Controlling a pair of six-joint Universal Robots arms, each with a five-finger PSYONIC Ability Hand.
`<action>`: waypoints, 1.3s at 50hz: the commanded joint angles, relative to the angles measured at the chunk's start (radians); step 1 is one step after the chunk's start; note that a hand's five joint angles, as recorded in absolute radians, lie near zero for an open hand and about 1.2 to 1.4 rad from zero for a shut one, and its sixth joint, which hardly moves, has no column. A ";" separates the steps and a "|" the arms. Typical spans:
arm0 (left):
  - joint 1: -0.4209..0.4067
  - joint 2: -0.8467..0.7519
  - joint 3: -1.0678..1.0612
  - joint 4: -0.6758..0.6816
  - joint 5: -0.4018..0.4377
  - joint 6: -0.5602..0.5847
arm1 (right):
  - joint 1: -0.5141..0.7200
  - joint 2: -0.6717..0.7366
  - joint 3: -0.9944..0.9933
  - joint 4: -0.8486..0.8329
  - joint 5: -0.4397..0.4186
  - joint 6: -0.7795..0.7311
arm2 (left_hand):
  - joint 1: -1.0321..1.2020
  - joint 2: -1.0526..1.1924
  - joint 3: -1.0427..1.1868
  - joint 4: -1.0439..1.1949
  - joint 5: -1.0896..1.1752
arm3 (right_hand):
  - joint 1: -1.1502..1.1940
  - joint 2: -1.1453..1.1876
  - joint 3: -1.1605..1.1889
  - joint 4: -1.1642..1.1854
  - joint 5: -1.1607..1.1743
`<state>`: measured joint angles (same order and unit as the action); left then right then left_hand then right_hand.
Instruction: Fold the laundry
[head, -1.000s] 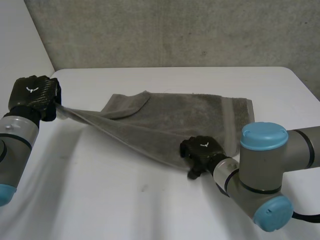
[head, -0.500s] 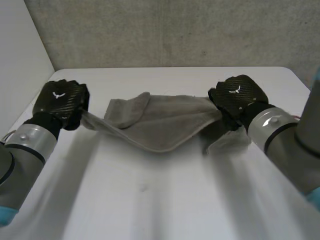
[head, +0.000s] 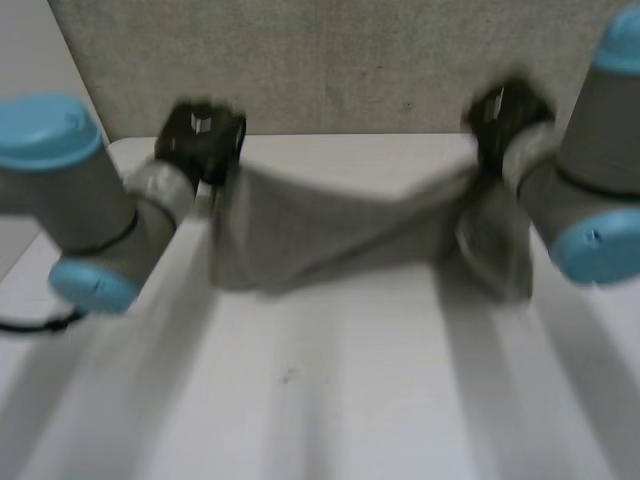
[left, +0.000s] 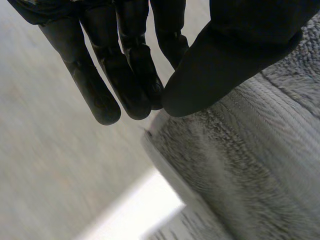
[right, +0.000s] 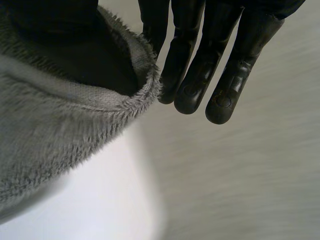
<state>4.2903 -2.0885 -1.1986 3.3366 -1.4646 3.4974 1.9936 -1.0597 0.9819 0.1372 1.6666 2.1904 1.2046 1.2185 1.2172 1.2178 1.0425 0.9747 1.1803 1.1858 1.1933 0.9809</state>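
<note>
A grey towel (head: 330, 230) hangs in the air over the far part of the white table (head: 330, 400), stretched between both hands and sagging in the middle. My left hand (head: 200, 130) holds its left upper corner. In the left wrist view the left hand (left: 130, 70) pinches the towel (left: 260, 150) edge between thumb and straight fingers. My right hand (head: 505, 115) holds the right upper corner, from which a loose end droops. Beside the right hand (right: 200, 60) in its own wrist view, the towel (right: 60, 135) hem is pinched against the thumb, which the cloth hides.
A grey wall (head: 340, 60) stands right behind the table's far edge, close to both raised hands. Both forearms reach forward along the table's sides, the left arm (head: 90, 200) and the right arm (head: 590, 170).
The right hand has risen, and both hands have moved toward the far edge with the towel. The right hand, on the near edge a second ago, closed on it and lifted it off the table.
</note>
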 joint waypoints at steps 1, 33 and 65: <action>-0.027 0.039 0.476 0.161 -0.189 -0.015 | 0.031 -0.154 -0.058 -0.421 -0.044 -0.035 | 0.192 0.178 0.179 0.178 0.179 | 0.422 0.216 0.210 0.203 0.241; 0.121 0.183 -0.572 0.362 -0.031 -0.051 | -0.099 0.056 0.371 0.085 -0.357 0.109 | 0.192 0.178 0.179 0.178 0.179 | -0.526 -0.731 -0.737 -0.744 -0.706; 0.171 0.226 -0.585 0.363 -0.030 -0.054 | -0.294 -0.229 0.960 -0.361 -0.346 0.861 | 0.192 0.178 0.179 0.178 0.179 | -0.581 -0.787 -0.793 -0.800 -0.762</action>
<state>4.4626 -1.8618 -1.7835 3.7000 -1.4941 3.4445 1.6898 -1.3249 1.9361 -0.1767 1.3206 3.0299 1.2049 1.2186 1.2174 1.2180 1.0426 0.3374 0.3935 0.3756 0.3617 0.1698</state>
